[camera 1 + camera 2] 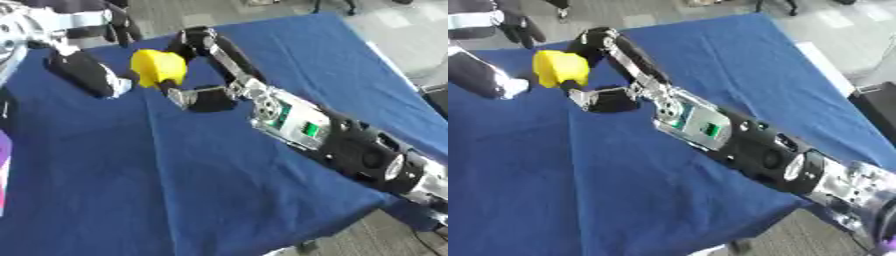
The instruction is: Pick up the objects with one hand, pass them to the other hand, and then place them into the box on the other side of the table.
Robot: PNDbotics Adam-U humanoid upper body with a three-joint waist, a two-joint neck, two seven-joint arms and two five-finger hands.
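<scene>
Blue cloth covers the table (pixel 219 190). Left eye view: the right robot hand (pixel 197 65) curls around a yellow object (pixel 158 67), its long axis roughly level. Right eye view: the left robot hand (pixel 487 75) hovers just beside it, released.

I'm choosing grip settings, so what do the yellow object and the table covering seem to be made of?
The yellow object, held by the right robot hand, looks like smooth plastic or foam: a uniform bright colour, rounded edges, slight sheen; which of the two is unclear. The blue table cover looks like matte woven cloth: it shows soft creases and drapes over the table edge.
</scene>
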